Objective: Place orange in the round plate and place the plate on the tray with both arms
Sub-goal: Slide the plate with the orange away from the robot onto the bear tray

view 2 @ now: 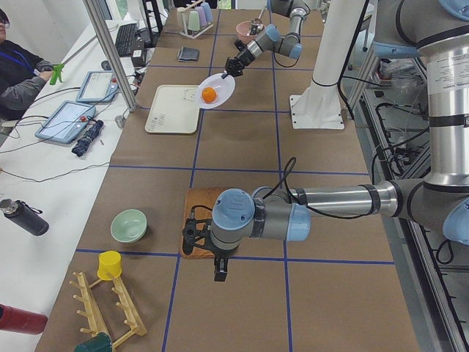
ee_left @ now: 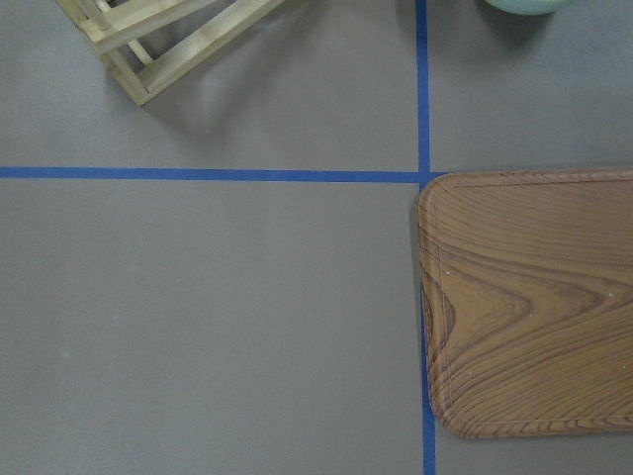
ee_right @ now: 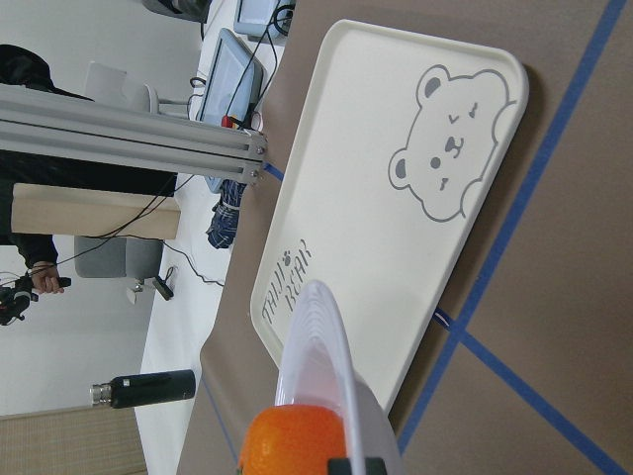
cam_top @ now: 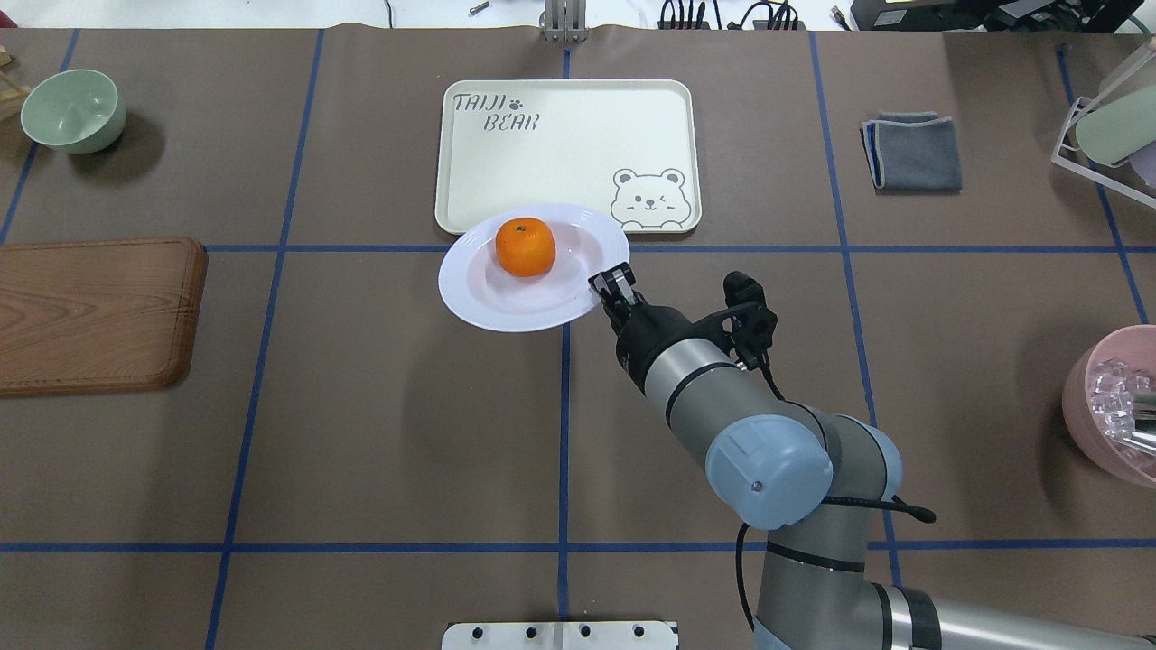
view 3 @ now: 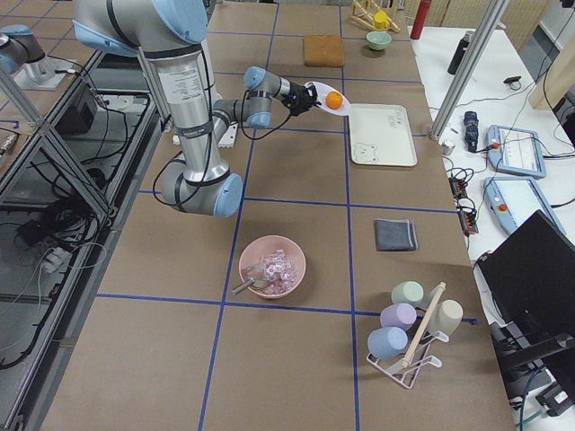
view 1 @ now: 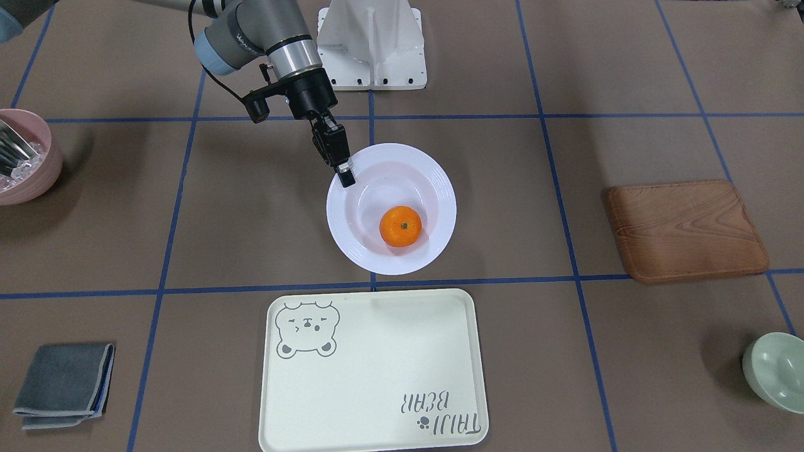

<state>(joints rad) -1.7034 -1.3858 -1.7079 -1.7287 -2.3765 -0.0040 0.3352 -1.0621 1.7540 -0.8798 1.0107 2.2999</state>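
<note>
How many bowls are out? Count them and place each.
2. The pale green bowl sits at the table's far left, beyond the wooden board. The pink bowl sits at the right edge, holding clear pieces. The side views show no others.

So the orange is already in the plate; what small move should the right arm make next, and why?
Probably it should carry the round plate forward until it is fully over the tray, holding it level. The right gripper is shut on the plate's rim and the orange sits inside. The plate appears lifted off the table, but most of it is short of the tray.
</note>
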